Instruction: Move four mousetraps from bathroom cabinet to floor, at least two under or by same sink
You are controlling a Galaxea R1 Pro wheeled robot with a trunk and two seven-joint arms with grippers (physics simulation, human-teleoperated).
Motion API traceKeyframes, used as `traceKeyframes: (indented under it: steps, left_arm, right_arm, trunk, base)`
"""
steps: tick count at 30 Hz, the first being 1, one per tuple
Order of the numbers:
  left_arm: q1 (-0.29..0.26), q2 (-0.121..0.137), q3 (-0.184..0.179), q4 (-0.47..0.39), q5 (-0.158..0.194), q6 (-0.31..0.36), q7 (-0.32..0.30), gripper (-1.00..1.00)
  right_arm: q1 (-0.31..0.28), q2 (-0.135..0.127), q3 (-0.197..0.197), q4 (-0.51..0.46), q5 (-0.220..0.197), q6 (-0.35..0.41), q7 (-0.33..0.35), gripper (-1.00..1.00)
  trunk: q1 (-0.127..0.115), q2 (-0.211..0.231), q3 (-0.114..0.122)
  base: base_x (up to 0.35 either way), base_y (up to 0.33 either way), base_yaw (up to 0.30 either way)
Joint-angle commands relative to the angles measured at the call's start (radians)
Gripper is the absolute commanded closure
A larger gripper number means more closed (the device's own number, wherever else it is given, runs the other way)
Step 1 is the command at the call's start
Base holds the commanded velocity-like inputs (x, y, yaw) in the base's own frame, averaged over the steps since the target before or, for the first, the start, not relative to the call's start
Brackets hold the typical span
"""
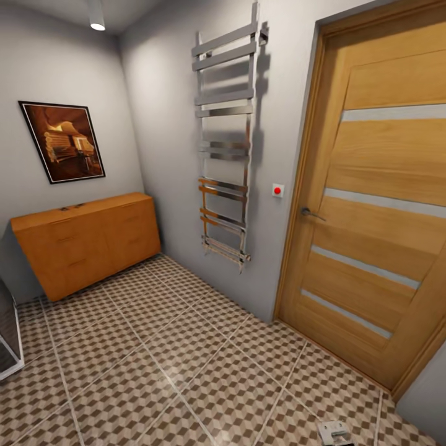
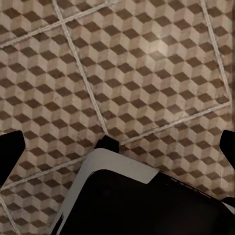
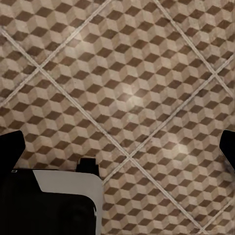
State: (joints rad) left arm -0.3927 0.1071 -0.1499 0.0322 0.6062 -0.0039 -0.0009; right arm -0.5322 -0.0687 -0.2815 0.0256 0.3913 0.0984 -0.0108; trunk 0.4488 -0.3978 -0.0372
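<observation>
The cabinet (image 1: 87,244) stands shut against the far left wall, small dark things on its top (too small to identify). Patterned bathroom floor (image 1: 186,365) spreads toward a wooden door (image 1: 371,204) and towel rail (image 1: 226,142). Each pincer's fingertips sit wide apart, holding nothing.

matt wood cabinet (image 1: 87,244), tiled floor (image 1: 186,371)
</observation>
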Motion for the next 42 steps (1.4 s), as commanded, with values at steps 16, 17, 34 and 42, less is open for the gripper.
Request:
traceKeyframes:
  steps: [16, 17, 34, 42]
  left_arm:
    - [-0.002, 0.0, -0.002, 0.002, 0.007, -0.001, -0.001, -1.0]
    - [-0.002, 0.0, -0.002, 0.002, 0.007, -0.001, -0.001, -1.0]
    - [-0.002, 0.0, -0.002, 0.002, 0.008, -0.001, -0.001, -1.0]
    - [-0.002, 0.0, -0.002, 0.002, 0.007, -0.001, -0.001, -1.0]
  right_arm:
    - [-0.002, 0.0, -0.008, 0.002, 0.01, 0.001, -0.001, -1.0]
    - [-0.002, 0.0, -0.008, 0.002, 0.011, 0.001, -0.001, -1.0]
    - [-0.002, 0.0, -0.008, 0.002, 0.011, 0.001, -0.001, -1.0]
    - [-0.002, 0.0, -0.008, 0.002, 0.011, 0.001, -0.001, -1.0]
  trunk:
    - [0.001, -0.002, -0.002]
    - [0.001, -0.002, -0.002]
    - [0.001, -0.002, -0.002]
    - [0.001, -0.002, -0.002]
  base:
    - [0.333, 0.0, 0.008]
    - [0.341, 0.0, 0.112]
    - [0.342, 0.0, 0.237]
    - [0.343, 0.0, 0.283]
